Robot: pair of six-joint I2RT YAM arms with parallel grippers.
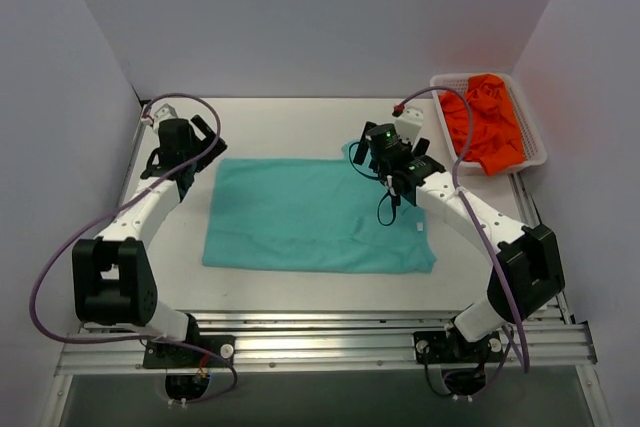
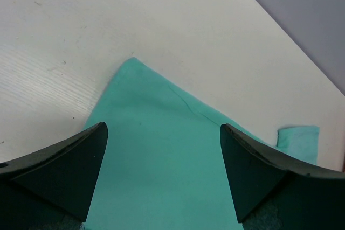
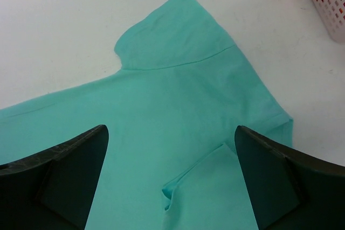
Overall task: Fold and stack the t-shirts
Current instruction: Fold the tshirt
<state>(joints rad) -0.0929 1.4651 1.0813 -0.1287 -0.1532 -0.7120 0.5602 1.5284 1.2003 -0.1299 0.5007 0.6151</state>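
Near rail (image 1: pixel 320 347): both arm bases sit here, closest to me, and the arms reach out over the table (image 1: pixel 300 117).
Left gripper (image 2: pixel 161 133): fingers wide apart with nothing between them, hanging over the far left corner of the teal t-shirt (image 1: pixel 310 212).
Right gripper (image 3: pixel 170 130): also spread and empty, above the far right sleeve (image 3: pixel 172 41).
Teal t-shirt: spread almost flat mid-table, not yet folded.
Orange t-shirts (image 1: pixel 485 122): heaped in the white basket (image 1: pixel 535 142) at the far right, well apart from the teal one.
Risk, thin pinch: a finger may catch only the top layer, so the fold drags crooked.
Risk, uneven pull: if one arm leads, the cloth skews or bunches.
Risk, loose flap (image 3: pixel 215 176): a turned-over bit beside the right gripper could get trapped inside the fold.
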